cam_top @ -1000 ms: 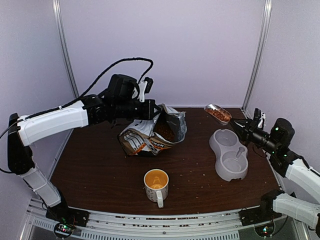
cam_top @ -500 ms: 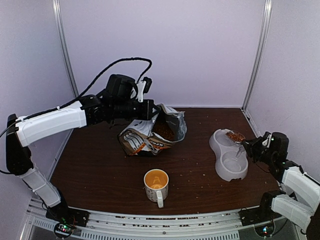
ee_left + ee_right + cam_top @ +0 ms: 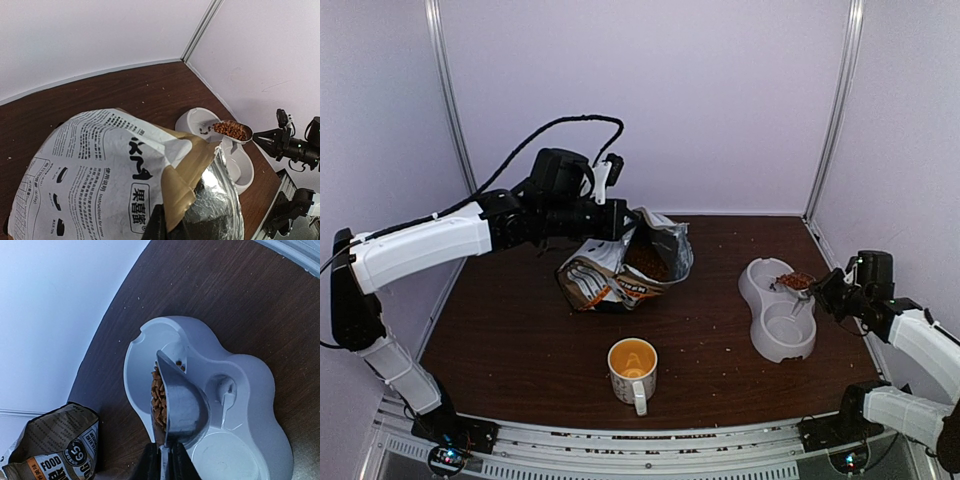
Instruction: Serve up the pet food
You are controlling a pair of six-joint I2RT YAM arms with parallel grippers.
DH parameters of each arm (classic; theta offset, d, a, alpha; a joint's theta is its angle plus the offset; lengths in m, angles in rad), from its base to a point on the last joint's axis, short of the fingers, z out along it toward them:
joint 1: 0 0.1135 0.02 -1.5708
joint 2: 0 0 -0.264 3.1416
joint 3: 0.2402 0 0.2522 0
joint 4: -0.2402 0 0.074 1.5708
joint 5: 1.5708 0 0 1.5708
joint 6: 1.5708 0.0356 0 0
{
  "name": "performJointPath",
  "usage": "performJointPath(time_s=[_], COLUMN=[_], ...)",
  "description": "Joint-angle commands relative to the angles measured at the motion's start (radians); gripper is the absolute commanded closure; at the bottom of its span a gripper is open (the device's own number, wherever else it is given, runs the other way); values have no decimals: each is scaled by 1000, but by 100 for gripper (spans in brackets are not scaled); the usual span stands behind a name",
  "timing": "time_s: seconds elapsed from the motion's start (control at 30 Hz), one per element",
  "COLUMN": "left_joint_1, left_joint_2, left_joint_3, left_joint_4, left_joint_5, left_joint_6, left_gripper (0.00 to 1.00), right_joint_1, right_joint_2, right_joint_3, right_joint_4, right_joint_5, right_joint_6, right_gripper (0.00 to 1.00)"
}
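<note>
The pet food bag [image 3: 620, 270], white, tan and orange, lies open at the back middle of the table. My left gripper [image 3: 628, 220] is shut on the bag's torn top edge [image 3: 192, 170], with its fingers at the bottom of the left wrist view [image 3: 172, 227]. My right gripper [image 3: 828, 292] is shut on the handle of a metal scoop [image 3: 182, 400]. The scoop is tipped on its side and holds reddish-brown kibble [image 3: 159, 395] over the far compartment of a grey double bowl [image 3: 260, 385]. A few pellets [image 3: 179, 364] lie in that compartment. The scoop [image 3: 231, 131] and bowl [image 3: 192, 116] also show in the left wrist view.
A white mug with an orange lining [image 3: 633, 370] stands near the front middle of the table. The double bowl [image 3: 752, 290] sits at the right side, close to the table's right edge. Crumbs dot the brown tabletop. Pale walls close the back and sides.
My right arm has brought the loaded scoop down from above the table's back right to just over the bowl's far compartment and tipped it sideways. The left arm and bag have not moved.
</note>
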Motion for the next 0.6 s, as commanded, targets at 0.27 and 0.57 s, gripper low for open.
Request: performJointPath(time_s=[0.27, 0.57], left_joint_1=[6, 6], left_joint_2=[-67, -69], left_joint_3=[5, 1], left_joint_4=[101, 104], left_joint_5=[21, 20], left_joint_6=[34, 40], left_gripper=[100, 100], right_joint_1=[-4, 20], right_joint_2=[27, 91], right_joint_3=[168, 262], right_joint_4=[-217, -286], right_joint_5=[76, 82], right_joint_6=[-171, -254], right_gripper=[100, 100])
